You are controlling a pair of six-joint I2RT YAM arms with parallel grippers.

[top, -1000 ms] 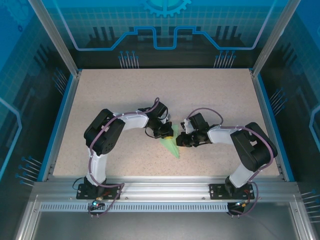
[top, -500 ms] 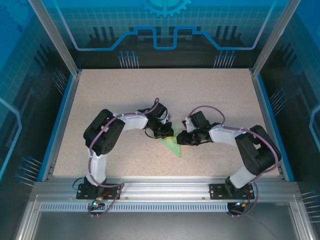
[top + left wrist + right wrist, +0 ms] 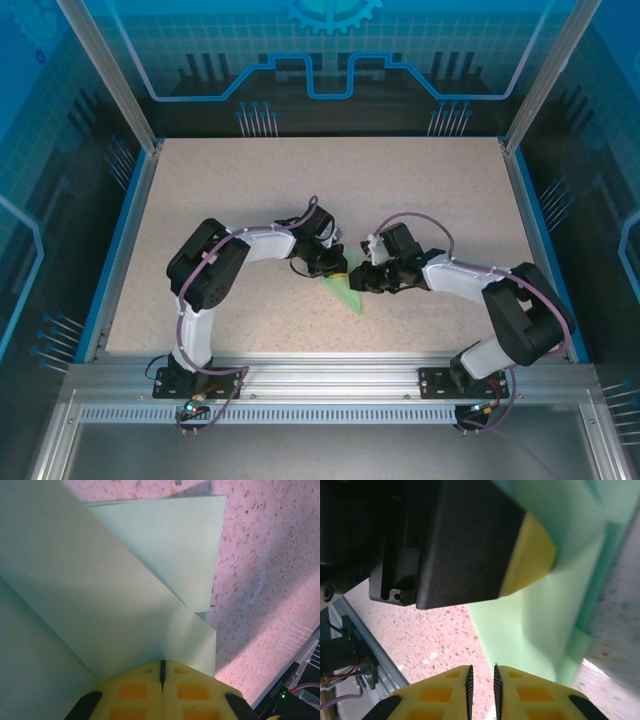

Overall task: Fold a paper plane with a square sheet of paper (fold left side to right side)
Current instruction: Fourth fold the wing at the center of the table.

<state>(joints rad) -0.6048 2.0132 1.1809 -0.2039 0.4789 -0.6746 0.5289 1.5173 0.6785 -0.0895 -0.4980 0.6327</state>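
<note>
Two arms meet in the middle of the table (image 3: 250,180). From above, the paper plane (image 3: 349,296) lies between them as a slim green wedge. Its long axis runs from the far left down to a point aimed at the near edge. The left gripper (image 3: 338,268) sits on the blunt far end. The right gripper (image 3: 364,280) is just beside the paper's right flank, so both are about equally close.

From the left wrist, the yellow fingers (image 3: 135,690) are pressed together with only a thin seam between them, clamped on the paper plane (image 3: 125,605). Its overlapping flaps fan away from them over the speckled tabletop.

From the right wrist, the yellow fingers (image 3: 440,692) show a narrow slot between them. The paper's long edge slants down towards that slot, with the green sheet lying off to the slot's right. I can't tell whether any paper is actually in the slot. The left gripper's (image 3: 527,555) black-and-yellow tip rests on the sheet just ahead. My guess is the next move depends on the right gripper catching that edge.
</note>
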